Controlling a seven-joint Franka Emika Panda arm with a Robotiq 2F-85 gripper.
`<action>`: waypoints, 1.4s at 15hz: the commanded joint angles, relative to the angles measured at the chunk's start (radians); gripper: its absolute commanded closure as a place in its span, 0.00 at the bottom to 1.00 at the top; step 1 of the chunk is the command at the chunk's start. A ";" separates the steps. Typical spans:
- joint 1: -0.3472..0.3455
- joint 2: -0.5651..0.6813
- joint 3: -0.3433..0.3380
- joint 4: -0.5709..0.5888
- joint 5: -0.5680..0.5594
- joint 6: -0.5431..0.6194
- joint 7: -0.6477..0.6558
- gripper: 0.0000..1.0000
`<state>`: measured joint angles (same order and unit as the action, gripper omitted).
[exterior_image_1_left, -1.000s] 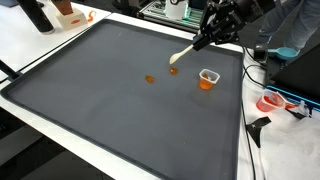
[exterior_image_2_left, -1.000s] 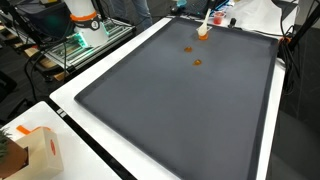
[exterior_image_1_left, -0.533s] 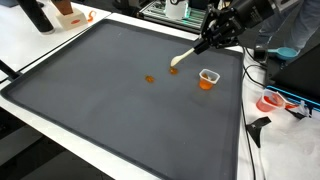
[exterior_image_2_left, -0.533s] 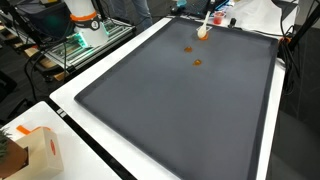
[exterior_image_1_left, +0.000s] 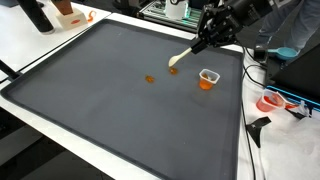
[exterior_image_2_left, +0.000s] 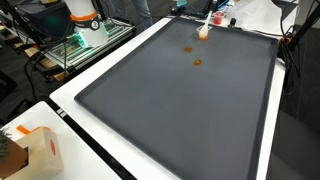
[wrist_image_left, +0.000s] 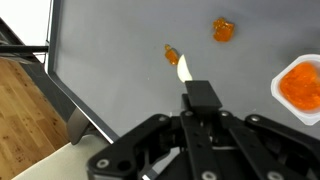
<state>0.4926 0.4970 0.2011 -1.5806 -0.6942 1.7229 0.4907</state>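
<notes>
I have the gripper (wrist_image_left: 203, 105) at the bottom centre of the wrist view, its jaws closed down narrow on the pale handle of a spoon (wrist_image_left: 184, 70); nothing else is in its grasp. The spoon's long axis runs straight out from the jaws toward the top of that frame, leaning a little left, pale bowl leading.

What matters to me is what lies along that axis. A small orange piece (wrist_image_left: 170, 52) sits on the grey mat (wrist_image_left: 110, 60) just beyond the bowl's tip, slightly left of the line and close to it; I cannot tell whether the tip is above the mat or resting on it. A larger orange piece (wrist_image_left: 223, 30) lies further off toward the upper right, well off the axis. The cup (wrist_image_left: 279, 84), with orange filling inside, stands at the right edge of the frame, out to the side of the handle and not ahead of it.

In an exterior view the gripper (exterior_image_1_left: 207, 38) is at the upper right, the spoon (exterior_image_1_left: 183, 57) slanting down and left from it, and the cup (exterior_image_1_left: 208, 73) is below the gripper.
</notes>
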 joint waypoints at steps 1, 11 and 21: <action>-0.041 -0.026 0.004 -0.002 0.076 0.029 -0.078 0.97; -0.142 -0.141 -0.004 -0.038 0.275 0.144 -0.278 0.97; -0.251 -0.255 0.005 -0.113 0.545 0.242 -0.504 0.97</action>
<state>0.2772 0.3022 0.1986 -1.6172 -0.2359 1.9265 0.0556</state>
